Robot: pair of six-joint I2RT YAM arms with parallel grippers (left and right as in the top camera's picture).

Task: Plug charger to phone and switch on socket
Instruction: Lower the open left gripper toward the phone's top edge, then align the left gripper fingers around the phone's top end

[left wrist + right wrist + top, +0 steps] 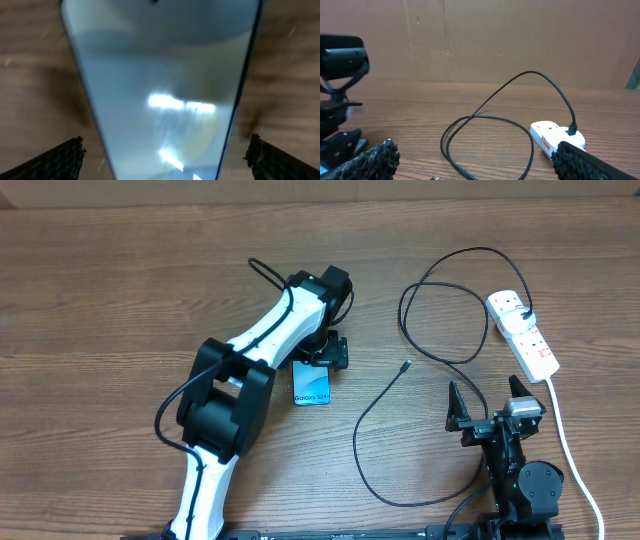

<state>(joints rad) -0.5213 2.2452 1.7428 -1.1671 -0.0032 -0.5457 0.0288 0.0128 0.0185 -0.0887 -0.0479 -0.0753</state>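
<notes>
From overhead, we are seeing the left gripper hovering over the far end of the phone, which is lying flat, screen up, near the table's middle. Its jaws are standing wide and holding nothing. The charger is trailing across the wood: its small connector is lying loose at three o'clock from the phone, apart from it, and its black plug is sitting in the socket out at two o'clock. The right gripper, at three o'clock, is also gaping and empty. We are judging the phone-steadying step to be in hand. Next, the right arm is going to need a pinch on the connector and a careful line-up with the phone's port.

In the left wrist view, the fingers are flanking the blurred screen. Whether they are touching its edges, we cannot tell, and the port is cut off.

In the right wrist view, the socket is lying at four o'clock, half hidden behind a finger. Its switch position is too small to read.
</notes>
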